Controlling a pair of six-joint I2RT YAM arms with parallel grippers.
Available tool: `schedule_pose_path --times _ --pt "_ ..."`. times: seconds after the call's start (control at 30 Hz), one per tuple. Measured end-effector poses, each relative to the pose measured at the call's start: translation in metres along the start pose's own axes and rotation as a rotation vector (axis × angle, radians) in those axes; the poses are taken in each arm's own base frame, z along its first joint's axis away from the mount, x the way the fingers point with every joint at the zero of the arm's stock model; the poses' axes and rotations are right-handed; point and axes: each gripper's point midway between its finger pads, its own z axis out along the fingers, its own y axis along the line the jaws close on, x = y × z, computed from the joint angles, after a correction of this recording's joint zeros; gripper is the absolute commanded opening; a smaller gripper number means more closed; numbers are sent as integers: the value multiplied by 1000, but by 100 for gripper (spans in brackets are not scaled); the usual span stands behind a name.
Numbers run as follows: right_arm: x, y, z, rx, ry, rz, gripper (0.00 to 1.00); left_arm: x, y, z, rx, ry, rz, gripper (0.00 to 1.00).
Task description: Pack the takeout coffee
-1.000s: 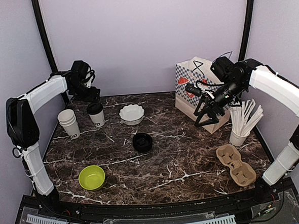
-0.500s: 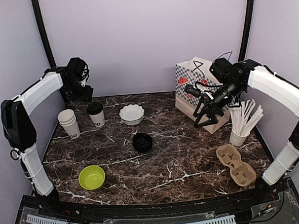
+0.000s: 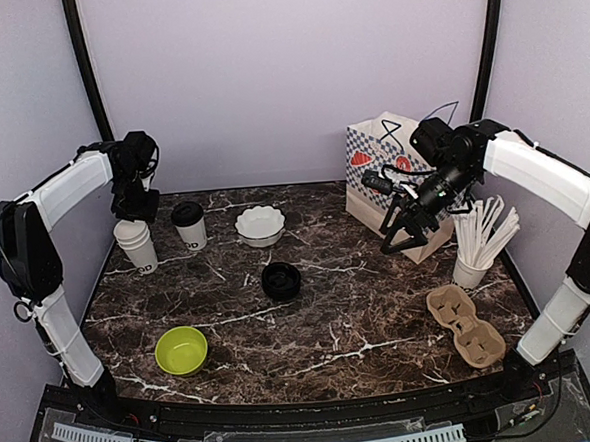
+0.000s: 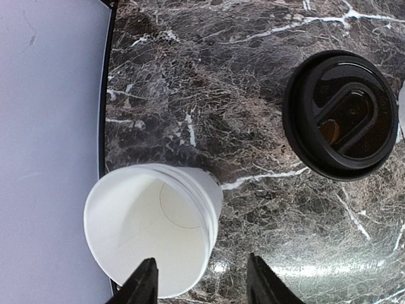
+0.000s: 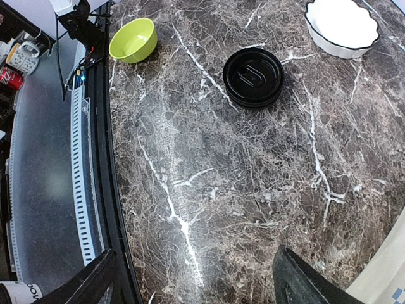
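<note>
One takeout coffee cup [image 3: 188,226], white with a black lid, stands at the back left; its lid shows in the left wrist view [image 4: 340,115]. A stack of lidless white cups [image 3: 136,243] with black lettering stands left of it. My left gripper [image 3: 135,207] hangs just above this stack, open and empty. In the left wrist view [image 4: 202,288] one finger is over the top cup's mouth [image 4: 149,231] and the other is outside its wall. My right gripper [image 3: 404,230] is open and empty, above the table in front of the paper bag [image 3: 387,165].
A white scalloped bowl [image 3: 260,224] sits at the back middle, with a stack of black lids [image 3: 281,280] in front of it and a green bowl [image 3: 181,349] at the front left. A brown cup carrier [image 3: 466,324] and a cup of straws [image 3: 474,255] stand on the right.
My left gripper has swung left and forward, from behind the lidded cup to above the stack of lidless cups. My right gripper has stayed in place.
</note>
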Motion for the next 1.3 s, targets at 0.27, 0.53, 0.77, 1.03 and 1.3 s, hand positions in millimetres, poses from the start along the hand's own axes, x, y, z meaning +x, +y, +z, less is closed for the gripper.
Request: schedule_pose_path --times 0.27,0.53,0.77,1.03,1.3 --pt "0 0 0 0 0 1 82 -4 12 7 12 -7 -31 34" --pt "0 0 0 0 0 1 82 -4 5 14 55 0 -37 25" --pt "0 0 0 0 0 1 82 -3 1 22 65 11 -31 14" --pt "3 0 2 -3 6 7 82 -2 3 23 57 12 -30 14" --pt "3 0 2 -3 6 7 81 1 -1 33 57 38 -19 4"
